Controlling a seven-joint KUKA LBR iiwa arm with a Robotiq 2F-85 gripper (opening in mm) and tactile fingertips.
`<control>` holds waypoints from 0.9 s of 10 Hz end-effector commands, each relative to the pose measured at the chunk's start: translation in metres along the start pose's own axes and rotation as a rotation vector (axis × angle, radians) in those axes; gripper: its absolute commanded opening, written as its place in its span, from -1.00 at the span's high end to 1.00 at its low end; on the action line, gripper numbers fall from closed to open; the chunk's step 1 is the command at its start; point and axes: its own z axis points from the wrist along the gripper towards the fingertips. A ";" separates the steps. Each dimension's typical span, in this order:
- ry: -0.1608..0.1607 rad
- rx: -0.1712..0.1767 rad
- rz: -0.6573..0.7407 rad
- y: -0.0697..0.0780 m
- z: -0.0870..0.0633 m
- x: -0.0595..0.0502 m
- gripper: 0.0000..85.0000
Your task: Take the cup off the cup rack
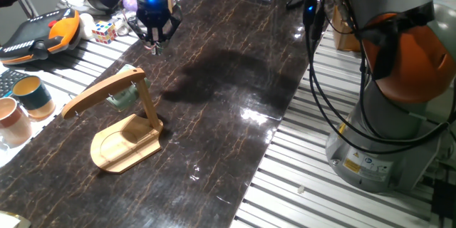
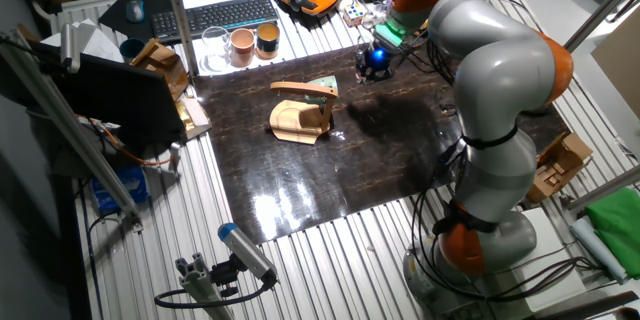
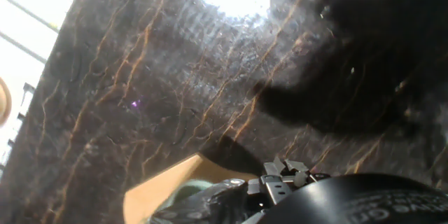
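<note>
grey-green: one cup [image 1: 122, 97] | one cup rack [image 1: 127, 141] | fingers [image 1: 153, 43] apart from it

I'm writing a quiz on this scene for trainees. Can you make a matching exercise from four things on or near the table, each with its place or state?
Things:
1. cup
2. cup rack
3. gripper
4. teal cup

Places or states:
A. stands off the dark mat, on the slatted table
B. hangs under a curved wooden arm
C. hovers above the mat, holding nothing
D. stands on the dark mat on an oval base

Pairs: 1-B, 2-D, 3-C, 4-A
</note>
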 end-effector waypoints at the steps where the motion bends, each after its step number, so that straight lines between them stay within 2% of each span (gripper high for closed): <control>1: 0.000 -0.041 0.119 0.001 -0.001 0.002 0.98; 3: -0.001 -0.057 0.180 0.002 -0.001 0.005 0.98; 5: -0.005 -0.056 0.226 0.004 0.000 0.002 0.98; 9: 0.003 -0.047 0.209 0.005 0.000 0.005 0.98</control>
